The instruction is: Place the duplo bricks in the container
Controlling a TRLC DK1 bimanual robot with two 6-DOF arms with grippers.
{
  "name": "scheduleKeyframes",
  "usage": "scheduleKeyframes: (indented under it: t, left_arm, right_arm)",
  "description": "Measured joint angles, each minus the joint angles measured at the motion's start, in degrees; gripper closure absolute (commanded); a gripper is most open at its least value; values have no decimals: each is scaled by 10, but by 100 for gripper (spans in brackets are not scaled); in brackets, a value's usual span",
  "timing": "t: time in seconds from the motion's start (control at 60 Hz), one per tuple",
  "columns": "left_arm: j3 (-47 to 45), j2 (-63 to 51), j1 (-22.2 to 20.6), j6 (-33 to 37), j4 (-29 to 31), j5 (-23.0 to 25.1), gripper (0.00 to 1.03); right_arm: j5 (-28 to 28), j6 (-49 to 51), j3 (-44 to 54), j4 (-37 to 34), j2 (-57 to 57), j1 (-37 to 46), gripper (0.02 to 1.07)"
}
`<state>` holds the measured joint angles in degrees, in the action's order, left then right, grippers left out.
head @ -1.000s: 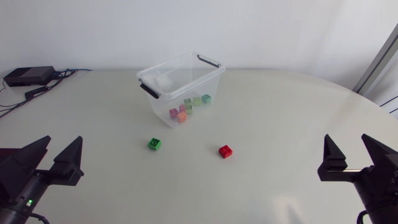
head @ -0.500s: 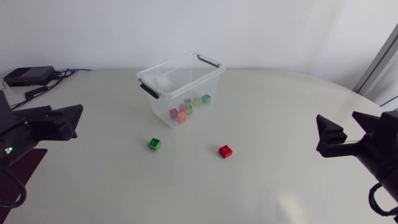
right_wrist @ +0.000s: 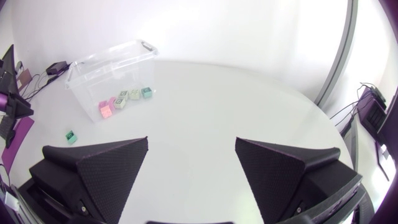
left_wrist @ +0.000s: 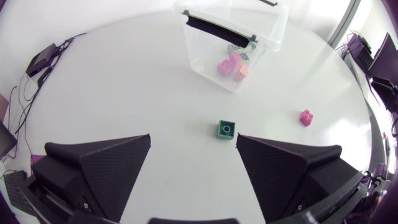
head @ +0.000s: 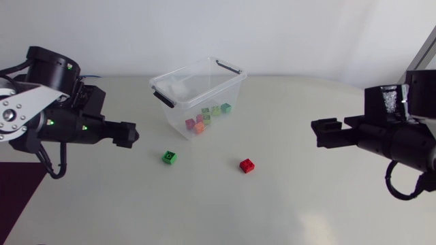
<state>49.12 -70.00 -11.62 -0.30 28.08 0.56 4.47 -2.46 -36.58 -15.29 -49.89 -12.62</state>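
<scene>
Green brick [head: 169, 157]: it sits on the table [head: 286, 204], in front of the box. It is not inside yet.
Red brick [head: 247, 165]: on the table too, off to the right of the green one and apart from it.
Box [head: 178, 109]: clear plastic with black handles and no lid. It stands toward the back, near both loose bricks.
Bricks inside [head: 204, 119]: a small bunch, pink, orange and green, on the bottom by the front wall.
Done so far: I think most of the job, since that bunch is in the box.
Left to do: two bricks, the green and the red.
Left gripper [left_wrist: 193, 138]: up over the left side of the table, pointing toward the green one. Its jaws are spread wide and hold nothing. The green one lies just ahead of it, nearer one finger.
Right gripper [right_wrist: 191, 140]: up over the right side, well away from both loose bricks. Its jaws are spread wide too and hold nothing.
Next, my guess: I would send the left arm to the green one and the right arm to the red one, as each is on that side.
</scene>
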Motion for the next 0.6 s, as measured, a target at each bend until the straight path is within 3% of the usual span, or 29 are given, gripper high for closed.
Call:
scheduleKeyframes:
  t: [0.283,0.433,0.5,0.6]
  left_arm:
    - [51,-157,-56,11,5,-3,7]
    - [74,-218,-70,23,-2,-6,8]
    - [81,-246,-75,28,-18,-11,10]
    - [96,-279,-77,36,-23,-11,11]
  right_arm:
    - [-19,-19,-40,-23,-95,-35,6]
    - [-79,-4,-78,-85,-153,-53,6]
    - [-120,13,-83,-75,-174,-53,6]
    - [-130,26,-86,-49,-202,-55,6]
